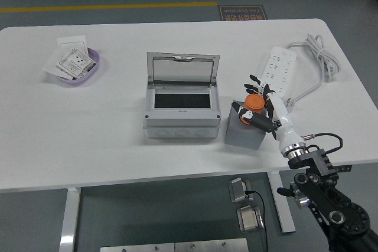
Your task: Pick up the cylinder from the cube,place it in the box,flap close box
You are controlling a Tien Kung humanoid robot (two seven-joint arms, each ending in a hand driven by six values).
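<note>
Orange cylinder sits upright on grey cube, just right of open box. Right hand fingers open round its sides, apparently not yet gripping. Looks light, rigid, smooth plastic; probably slippery, so hold mid-body, firm squeeze.

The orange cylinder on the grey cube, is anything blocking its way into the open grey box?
Nothing visible does. The orange cylinder sits on the grey cube with the right hand around it; the grey plastic box stands just left of the cube, its clear lid flipped up behind the opening.
</note>
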